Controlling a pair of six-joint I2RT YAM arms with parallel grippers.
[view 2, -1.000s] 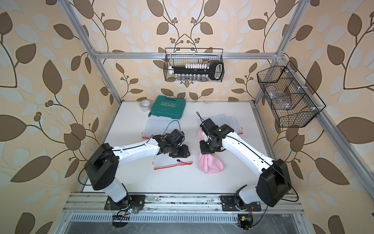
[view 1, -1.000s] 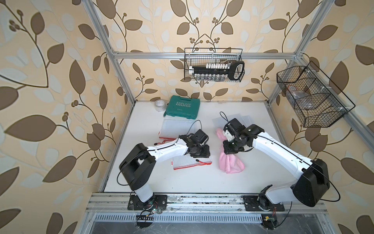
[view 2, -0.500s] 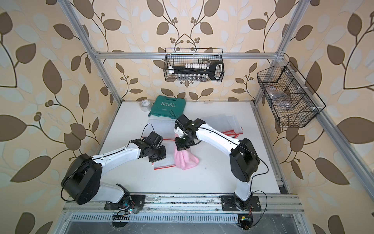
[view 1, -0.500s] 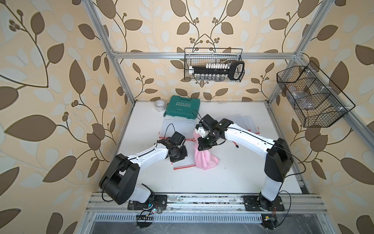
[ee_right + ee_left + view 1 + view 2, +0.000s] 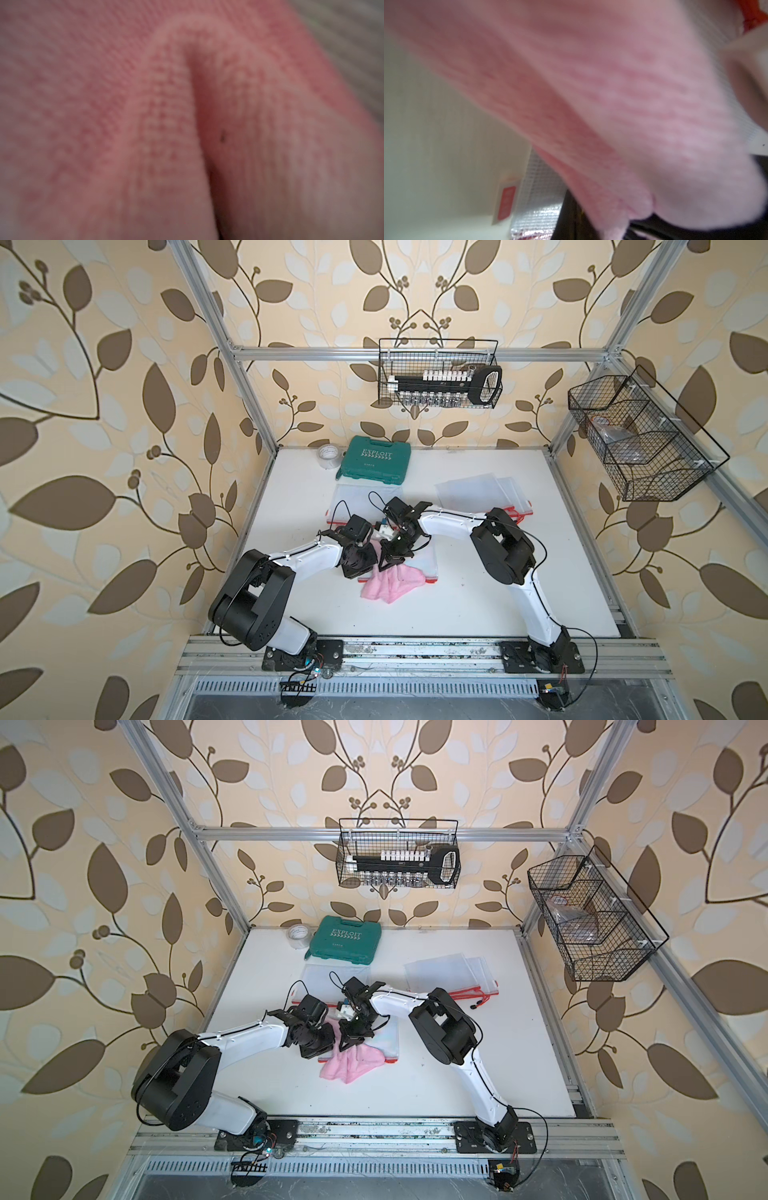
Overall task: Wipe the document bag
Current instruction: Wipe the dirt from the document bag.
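The document bag [image 5: 424, 562] [image 5: 388, 1039] is a clear mesh pouch with a red zip edge, lying flat mid-table. A crumpled pink cloth [image 5: 390, 584] [image 5: 352, 1065] lies over its left and front part. My right gripper [image 5: 387, 566] [image 5: 350, 1043] points down at the cloth's back edge, shut on the cloth; pink cloth [image 5: 166, 104] fills the right wrist view. My left gripper [image 5: 360, 572] [image 5: 319, 1049] sits shut at the bag's left end, touching the cloth. In the left wrist view the pink cloth [image 5: 591, 93] hides the jaws, and mesh of the bag [image 5: 539, 187] shows beside it.
A green tool case [image 5: 374, 460] and a tape roll [image 5: 328, 456] stand at the back. Another mesh pouch [image 5: 357, 495] lies just behind the grippers, and more pouches [image 5: 469, 489] at the back right. Wire baskets hang on the back wall [image 5: 440, 373] and right wall [image 5: 640, 439].
My right gripper has dragged the pink cloth leftward from beside the bag onto its left part. My left gripper has shifted to the bag's left end and shut.
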